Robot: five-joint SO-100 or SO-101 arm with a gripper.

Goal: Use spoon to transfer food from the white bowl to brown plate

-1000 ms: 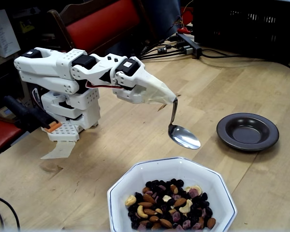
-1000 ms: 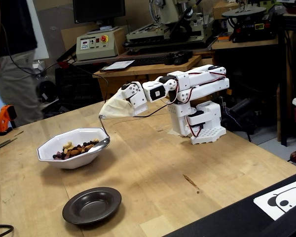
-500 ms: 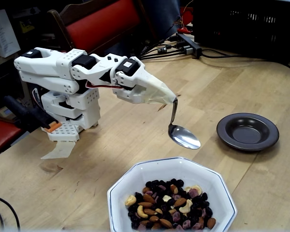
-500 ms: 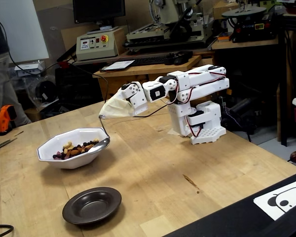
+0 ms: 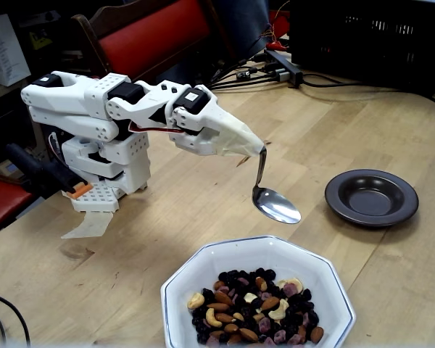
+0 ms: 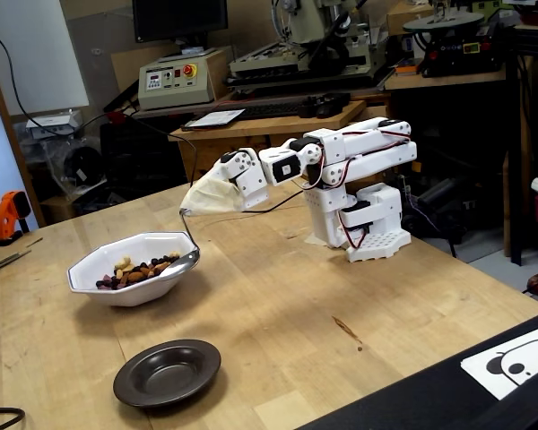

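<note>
Nearest the camera in a fixed view, the white bowl (image 5: pixel 259 293) sat on the wooden table (image 5: pixel 167 217), below and just ahead of the jaws. The food (image 5: pixel 254 308) lay heaped in its near half: cashews, almonds, raisins and purplish berries. In the other fixed view the white bowl (image 6: pixel 130 269) stood below the jaws, and the food (image 6: pixel 139 269) showed above its rim.

Above the bowl's far rim hung the spoon (image 5: pixel 275 205). Its oval bowl was empty and tilted, clear of the food, and its thin handle rose in a curve to the jaws. In the other fixed view the spoon (image 6: pixel 186 260) had its bowl end level with the white bowl's rim; whether it touched could not be told.

The gripper (image 5: pixel 255 149) was wrapped in cream tape that hid its fingers, and its jaws were clamped on the spoon's handle end. The gripper (image 6: pixel 186 210) pointed toward the white bowl.

The brown plate (image 5: pixel 371 197) lay empty to the right of the jaws in that fixed view, well apart from the spoon. In the other view the brown plate (image 6: pixel 168 372) sat nearer the camera than the bowl.

Behind the jaws, the arm's white base (image 5: pixel 105 163) stood on the table.
</note>
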